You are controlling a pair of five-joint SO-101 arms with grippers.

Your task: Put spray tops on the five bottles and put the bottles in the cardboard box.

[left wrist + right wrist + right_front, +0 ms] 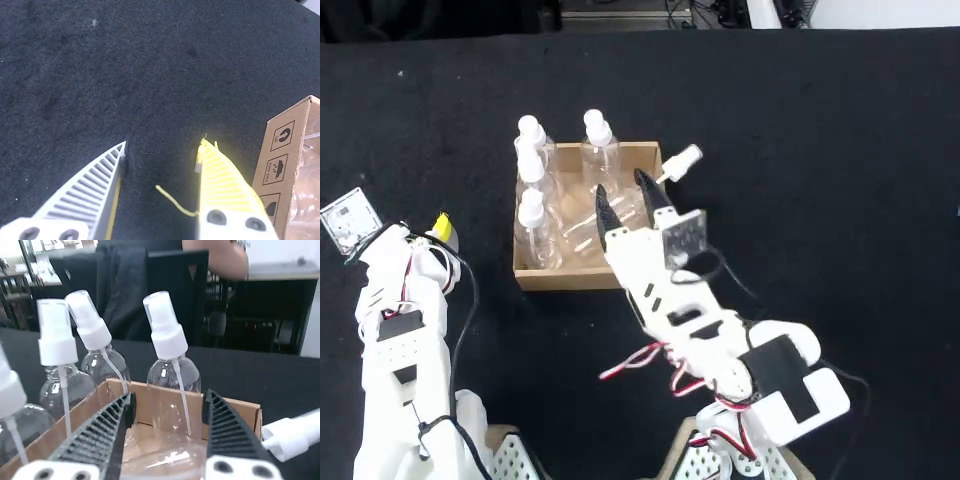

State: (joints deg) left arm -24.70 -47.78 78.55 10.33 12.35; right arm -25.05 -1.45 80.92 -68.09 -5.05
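Seemingly the right gripper [620, 183], jaws half open, hangs over the cardboard box [570, 276], astride what looks like a lying bottle [578, 232]. Grip its body squarely and lift clear of the capped bottles [598, 150] behind. The lying bottle's spray top [682, 163] rests by the box's far corner.

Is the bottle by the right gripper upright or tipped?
Tipped: the bottle lies in the cardboard box, its spray top poking over the rim.

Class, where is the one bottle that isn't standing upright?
In the high view the bottle lies tilted in the cardboard box, under the right gripper, its spray top poking past the box's far right corner.
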